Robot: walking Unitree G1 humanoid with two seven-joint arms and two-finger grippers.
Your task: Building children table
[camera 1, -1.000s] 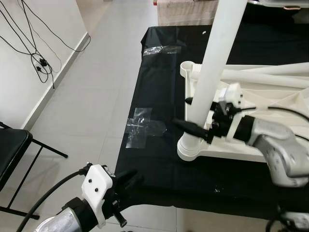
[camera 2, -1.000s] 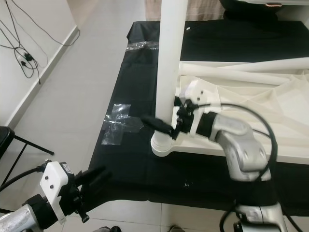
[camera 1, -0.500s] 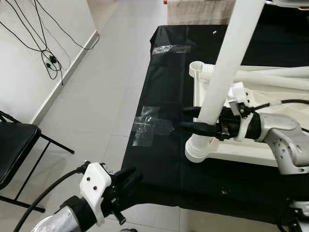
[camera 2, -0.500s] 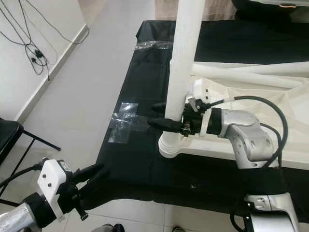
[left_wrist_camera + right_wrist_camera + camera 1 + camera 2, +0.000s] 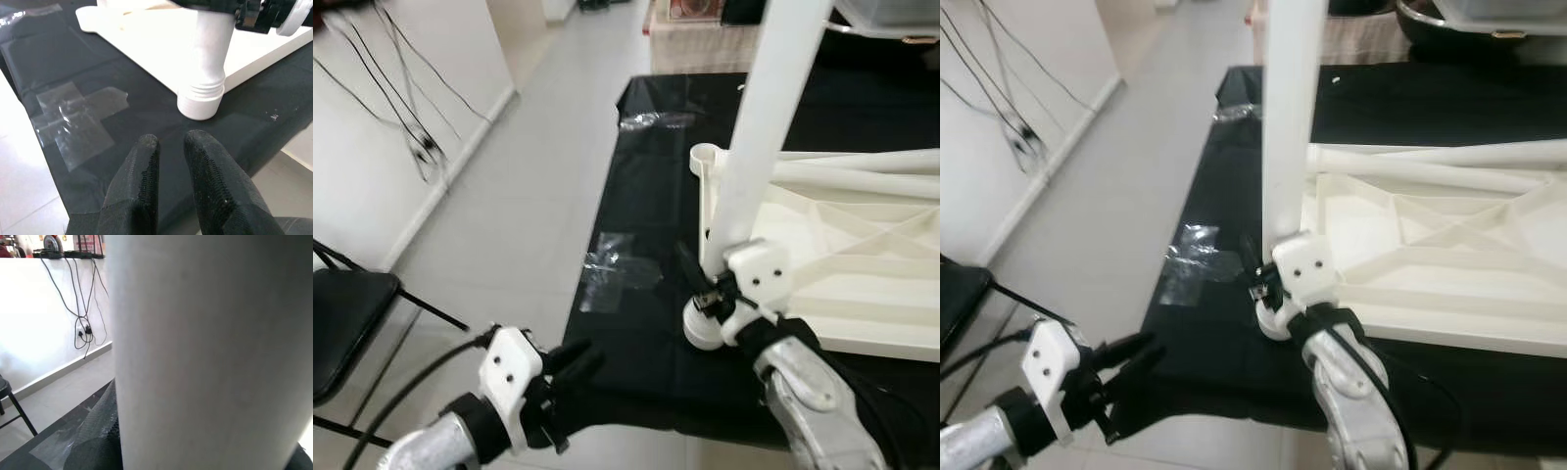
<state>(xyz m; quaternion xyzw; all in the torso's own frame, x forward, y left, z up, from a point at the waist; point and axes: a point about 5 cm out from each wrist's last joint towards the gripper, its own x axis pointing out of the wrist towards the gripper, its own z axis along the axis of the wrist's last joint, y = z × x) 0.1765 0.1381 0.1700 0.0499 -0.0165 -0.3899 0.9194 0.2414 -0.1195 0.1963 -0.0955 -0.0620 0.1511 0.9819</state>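
Observation:
A white table leg (image 5: 754, 127) stands upright in the corner socket (image 5: 703, 333) of the white tabletop (image 5: 842, 264), which lies upside down on a black cloth-covered table (image 5: 636, 196). My right gripper (image 5: 705, 284) is shut on the leg just above its threaded base (image 5: 200, 105). One black finger (image 5: 688, 262) shows at the leg's left side, and the white wrist housing (image 5: 759, 279) sits in front. In the right wrist view the leg (image 5: 210, 352) is pressed close. My left gripper (image 5: 576, 360) hovers low off the near-left table edge, its fingers (image 5: 146, 152) close together and holding nothing.
Another white leg (image 5: 862, 162) lies across the upturned tabletop. Clear tape patches (image 5: 612, 269) stick to the cloth. A black chair (image 5: 342, 313) stands on the tiled floor at left, under cables (image 5: 411, 127) hanging on the wall.
My right wrist has swung around the leg: the arm now comes from the near side instead of from the right. The camera has shifted. The left gripper stays where it was.

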